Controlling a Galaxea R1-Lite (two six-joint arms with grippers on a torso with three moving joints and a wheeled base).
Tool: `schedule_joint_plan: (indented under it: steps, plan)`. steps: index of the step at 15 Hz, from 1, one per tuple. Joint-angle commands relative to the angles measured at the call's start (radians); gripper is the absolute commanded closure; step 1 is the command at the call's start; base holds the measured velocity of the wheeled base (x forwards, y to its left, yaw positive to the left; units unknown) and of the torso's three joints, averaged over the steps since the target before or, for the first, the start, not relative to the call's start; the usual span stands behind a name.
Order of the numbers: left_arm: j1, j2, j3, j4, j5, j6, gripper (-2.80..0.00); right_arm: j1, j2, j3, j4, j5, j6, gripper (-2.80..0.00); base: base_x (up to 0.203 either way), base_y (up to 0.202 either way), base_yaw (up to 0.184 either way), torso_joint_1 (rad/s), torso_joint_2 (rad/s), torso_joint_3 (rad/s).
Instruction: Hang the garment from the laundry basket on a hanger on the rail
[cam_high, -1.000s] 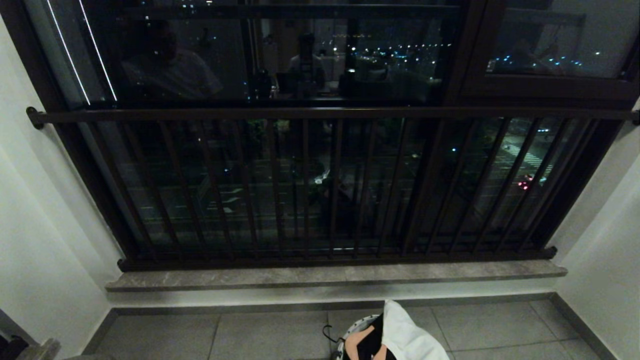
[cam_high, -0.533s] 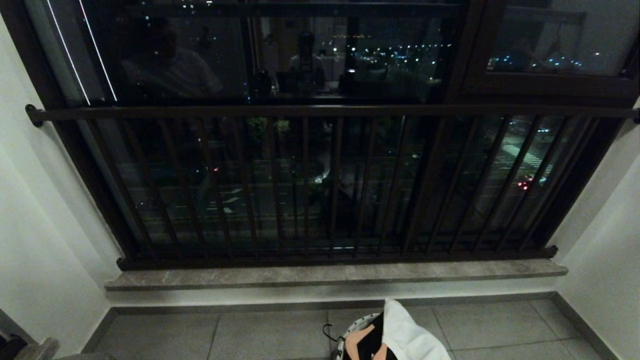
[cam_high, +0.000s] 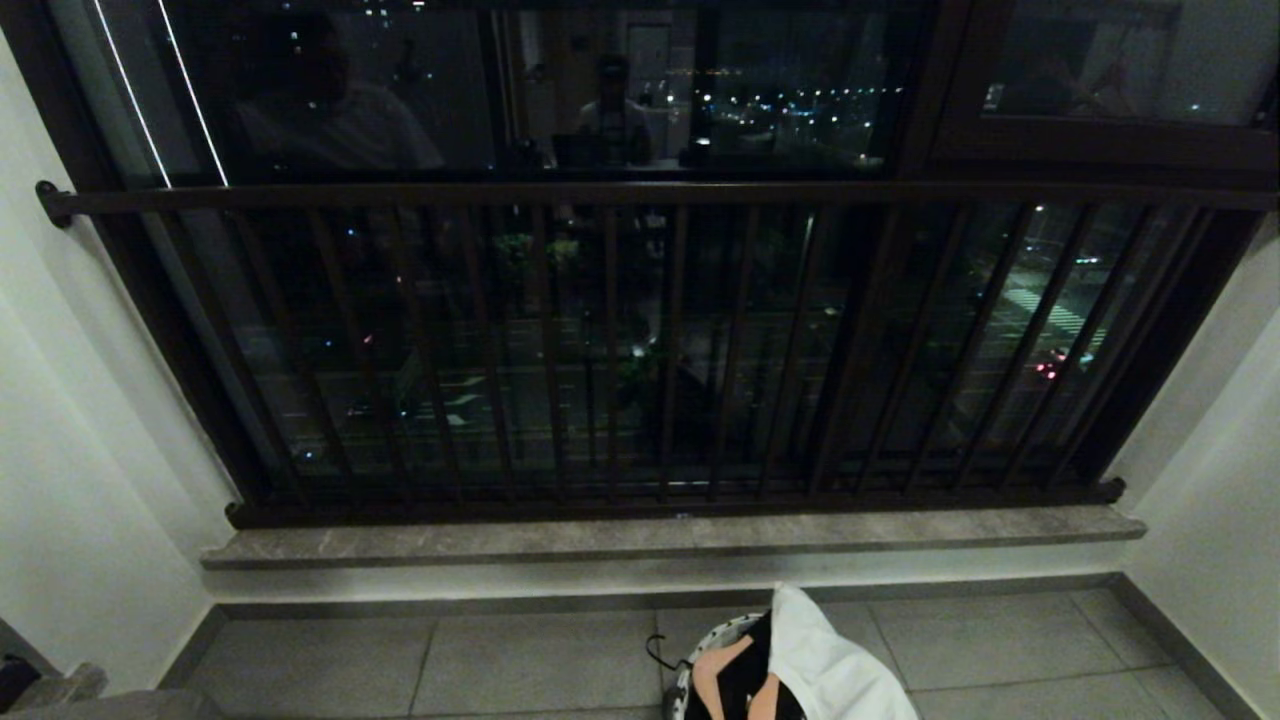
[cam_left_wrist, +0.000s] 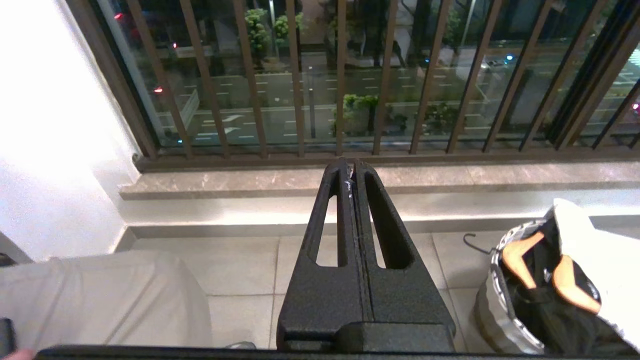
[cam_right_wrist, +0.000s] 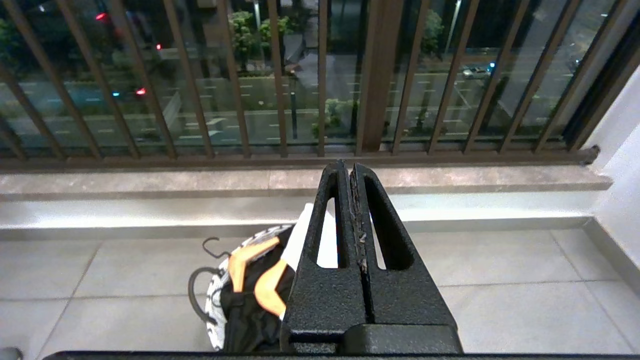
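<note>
The laundry basket (cam_high: 712, 643) stands on the floor tiles below the window, its speckled rim also in the left wrist view (cam_left_wrist: 487, 300) and the right wrist view (cam_right_wrist: 215, 305). A black garment (cam_left_wrist: 545, 310) lies in it with a white cloth (cam_high: 830, 670) and an orange wooden hanger (cam_right_wrist: 250, 260). High above runs the dark rail (cam_high: 640, 195). My left gripper (cam_left_wrist: 353, 167) is shut and empty, left of the basket. My right gripper (cam_right_wrist: 348, 167) is shut and empty too, right of the basket. Neither shows in the head view.
Vertical bars (cam_high: 610, 350) fill the window under the rail, above a stone sill (cam_high: 670, 535). White walls close in on both sides. Grey floor tiles (cam_high: 530, 660) spread round the basket. A pale fabric-covered shape (cam_left_wrist: 100, 300) sits low on the left.
The whole head view has shifted: rail, sill and basket sit higher in the picture, so the camera has moved. The basket and its contents have not moved.
</note>
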Motion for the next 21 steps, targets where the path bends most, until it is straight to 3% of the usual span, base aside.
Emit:
schedule_joint_plan:
  steps: [1,21]
  plan:
    - [0.000,0.000,0.002,0.000,0.000,0.000,0.00,0.000,0.001,0.000,-0.001,0.000,0.000,0.00,0.000,0.000,0.000,-0.212,0.52,0.301]
    - [0.000,0.000,0.002,0.000,0.000,0.002,0.00,0.000,0.001,0.000,-0.001,0.000,0.000,0.00,0.000,0.000,0.000,-0.167,0.50,0.332]
